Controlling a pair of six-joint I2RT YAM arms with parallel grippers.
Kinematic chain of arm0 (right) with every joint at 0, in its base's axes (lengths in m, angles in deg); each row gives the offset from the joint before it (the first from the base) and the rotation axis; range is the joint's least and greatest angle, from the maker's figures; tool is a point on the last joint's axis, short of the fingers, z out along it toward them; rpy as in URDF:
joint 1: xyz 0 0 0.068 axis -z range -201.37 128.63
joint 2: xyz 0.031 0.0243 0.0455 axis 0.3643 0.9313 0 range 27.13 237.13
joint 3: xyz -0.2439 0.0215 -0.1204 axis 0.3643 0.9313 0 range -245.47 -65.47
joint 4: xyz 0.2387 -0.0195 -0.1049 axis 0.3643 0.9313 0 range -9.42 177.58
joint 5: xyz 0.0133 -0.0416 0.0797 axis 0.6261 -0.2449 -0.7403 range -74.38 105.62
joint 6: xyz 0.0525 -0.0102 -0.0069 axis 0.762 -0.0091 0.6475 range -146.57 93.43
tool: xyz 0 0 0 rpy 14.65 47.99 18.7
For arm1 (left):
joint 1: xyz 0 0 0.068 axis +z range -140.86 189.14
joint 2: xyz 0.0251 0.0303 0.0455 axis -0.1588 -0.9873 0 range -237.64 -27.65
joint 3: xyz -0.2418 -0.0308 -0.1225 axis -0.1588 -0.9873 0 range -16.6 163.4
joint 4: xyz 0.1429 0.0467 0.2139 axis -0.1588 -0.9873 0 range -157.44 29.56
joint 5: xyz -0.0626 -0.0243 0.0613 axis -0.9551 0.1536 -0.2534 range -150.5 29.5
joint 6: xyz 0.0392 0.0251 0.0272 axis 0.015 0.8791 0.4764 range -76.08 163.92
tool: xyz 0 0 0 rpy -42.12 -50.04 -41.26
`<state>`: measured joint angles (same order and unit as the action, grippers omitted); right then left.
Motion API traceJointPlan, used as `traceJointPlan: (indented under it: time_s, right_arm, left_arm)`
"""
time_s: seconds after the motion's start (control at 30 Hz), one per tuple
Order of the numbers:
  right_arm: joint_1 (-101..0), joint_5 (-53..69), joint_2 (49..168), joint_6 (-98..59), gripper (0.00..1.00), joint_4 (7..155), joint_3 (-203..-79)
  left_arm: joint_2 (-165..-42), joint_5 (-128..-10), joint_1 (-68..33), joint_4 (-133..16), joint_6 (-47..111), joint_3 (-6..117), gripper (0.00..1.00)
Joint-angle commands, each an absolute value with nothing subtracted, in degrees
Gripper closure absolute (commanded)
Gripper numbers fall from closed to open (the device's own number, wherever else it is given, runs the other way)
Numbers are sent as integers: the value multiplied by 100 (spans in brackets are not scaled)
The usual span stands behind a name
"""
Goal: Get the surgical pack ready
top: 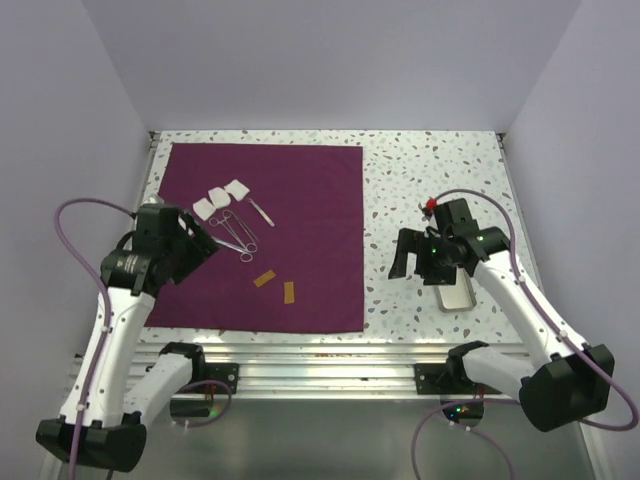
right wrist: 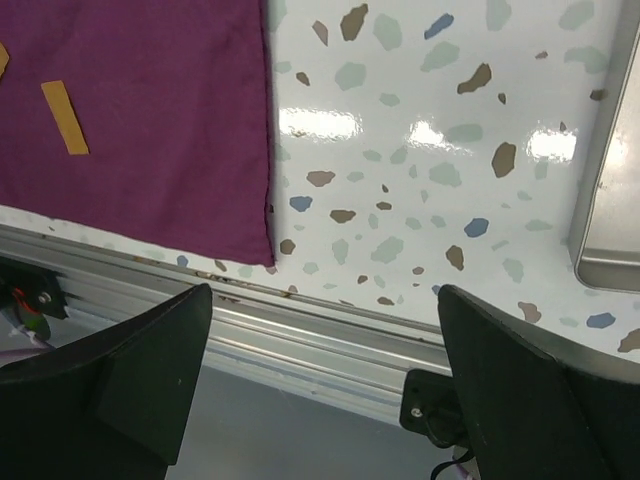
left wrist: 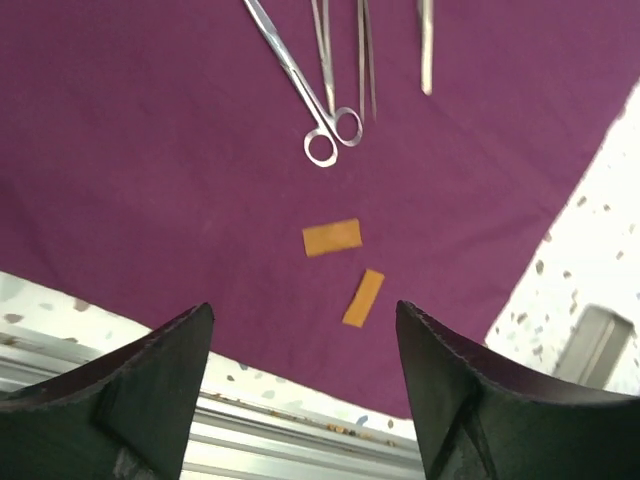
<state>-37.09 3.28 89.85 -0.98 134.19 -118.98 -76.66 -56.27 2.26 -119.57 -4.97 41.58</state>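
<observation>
The surgical pack is a plum-purple cloth [top: 300,220] spread flat as a large square on the left half of the table. On it lie white gauze pads [top: 222,198], scissors-like instruments [top: 236,236], tweezers [top: 262,212] and two orange strips [top: 277,285]. My left gripper [top: 203,243] hovers open over the cloth's left part, empty. In the left wrist view the cloth [left wrist: 150,150], instrument rings [left wrist: 331,139] and strips [left wrist: 331,237] lie ahead of the open gripper [left wrist: 305,312]. My right gripper [top: 405,262] is open and empty over bare table, right of the cloth [right wrist: 140,110].
A small silver metal tray [top: 456,298] sits on the speckled table under the right arm; its edge shows in the right wrist view [right wrist: 606,200]. An aluminium rail [top: 320,350] runs along the table's near edge. Lavender walls enclose the table.
</observation>
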Motion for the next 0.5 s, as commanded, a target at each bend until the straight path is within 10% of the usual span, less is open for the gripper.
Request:
traceJointPlan:
  time_s: [0.0,0.47]
  right_arm:
    - [-3991,726,9120,-555,1,13763,-12558]
    - [-4009,428,9472,-1075,20,13570,-12823]
  left_arm:
    - [-8388,-4776,237,-12566,-504,4782,25]
    - [-11525,-3660,-97,-11449,-934,6012,34]
